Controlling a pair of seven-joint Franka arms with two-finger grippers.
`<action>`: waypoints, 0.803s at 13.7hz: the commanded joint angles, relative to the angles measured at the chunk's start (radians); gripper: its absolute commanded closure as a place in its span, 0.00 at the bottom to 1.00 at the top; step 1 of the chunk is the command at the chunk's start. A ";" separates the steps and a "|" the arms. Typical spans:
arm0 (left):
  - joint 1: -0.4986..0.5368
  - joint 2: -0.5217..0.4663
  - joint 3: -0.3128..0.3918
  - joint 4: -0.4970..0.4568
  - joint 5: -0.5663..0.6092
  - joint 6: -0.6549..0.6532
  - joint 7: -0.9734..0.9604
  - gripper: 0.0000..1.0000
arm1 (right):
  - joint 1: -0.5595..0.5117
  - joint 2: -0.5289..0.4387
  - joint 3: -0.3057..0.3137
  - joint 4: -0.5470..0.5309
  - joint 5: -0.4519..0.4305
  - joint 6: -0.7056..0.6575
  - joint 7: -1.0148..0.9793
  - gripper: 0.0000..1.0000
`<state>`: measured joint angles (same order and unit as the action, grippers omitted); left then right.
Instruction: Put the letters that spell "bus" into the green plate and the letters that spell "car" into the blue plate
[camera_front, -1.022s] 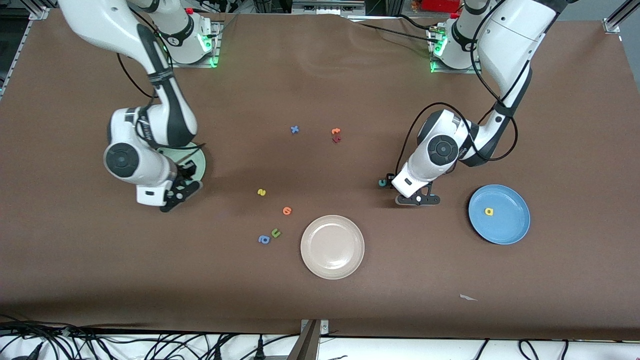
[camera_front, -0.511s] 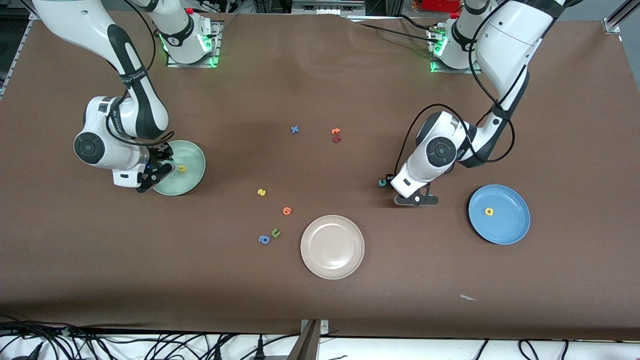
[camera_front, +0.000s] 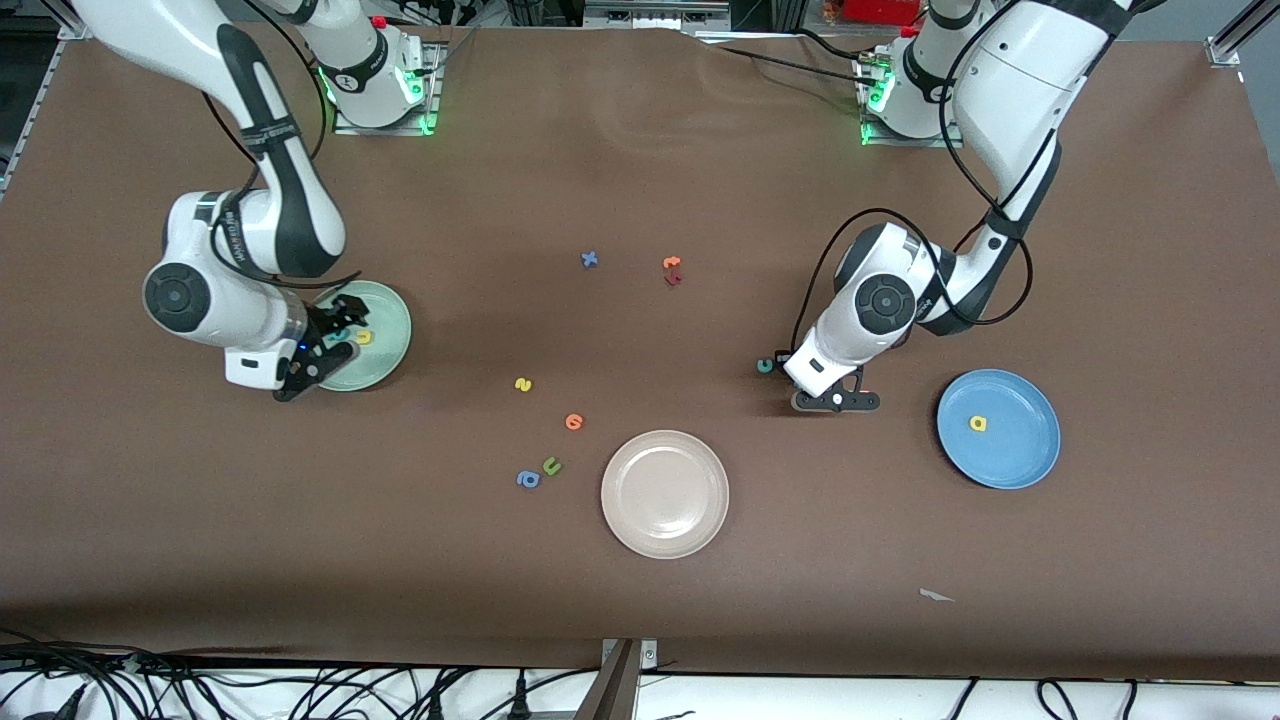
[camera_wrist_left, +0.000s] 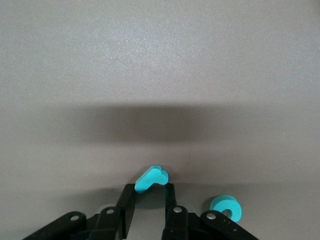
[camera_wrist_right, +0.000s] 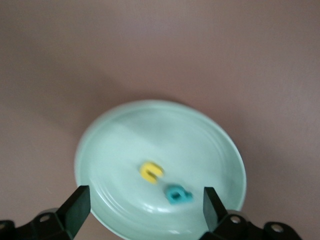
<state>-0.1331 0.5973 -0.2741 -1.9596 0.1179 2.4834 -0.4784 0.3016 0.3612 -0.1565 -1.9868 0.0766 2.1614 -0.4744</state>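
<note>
The green plate (camera_front: 385, 345) (camera_wrist_right: 200, 135) lies at the right arm's end of the table. In it lie the yellow "u" (camera_front: 363, 337) (camera_wrist_right: 150, 171) and the teal-blue "b" (camera_wrist_right: 177, 195). My right gripper (camera_front: 320, 358) (camera_wrist_right: 144, 200) hangs open over the plate's rim, holding nothing. The yellow "s" (camera_front: 522, 384) lies on the table. My left gripper (camera_front: 835, 401) (camera_wrist_left: 149, 192) is down at the table, part open around the teal "r" (camera_wrist_left: 151, 179) at its fingertips. The teal "c" (camera_front: 766, 366) (camera_wrist_left: 226, 207) lies beside it. The blue plate (camera_front: 1010, 455) holds the yellow "a" (camera_front: 978, 423).
A beige plate (camera_front: 665, 520) sits near the front camera at mid-table. Loose letters lie about: an orange one (camera_front: 574, 421), a green "u" (camera_front: 551, 466), a dark blue "a" (camera_front: 527, 479), a blue "x" (camera_front: 590, 259), and an orange and red pair (camera_front: 672, 270).
My right gripper swung across the green plate and opened wide, leaving the teal-blue "b" in the plate. The left gripper's fingers closed in on the teal "r".
</note>
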 joint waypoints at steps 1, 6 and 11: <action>-0.003 0.021 0.003 0.004 0.040 0.026 -0.023 0.73 | 0.112 0.074 0.020 0.126 0.011 -0.025 0.271 0.00; -0.003 0.033 0.006 0.034 0.082 0.026 -0.026 0.64 | 0.247 0.208 0.021 0.278 0.011 0.017 0.866 0.01; -0.005 0.048 0.006 0.051 0.082 0.026 -0.031 0.66 | 0.283 0.298 0.051 0.283 0.040 0.187 1.144 0.24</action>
<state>-0.1340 0.6080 -0.2733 -1.9464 0.1584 2.4995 -0.4851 0.5726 0.6160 -0.1084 -1.7343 0.0875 2.3043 0.5964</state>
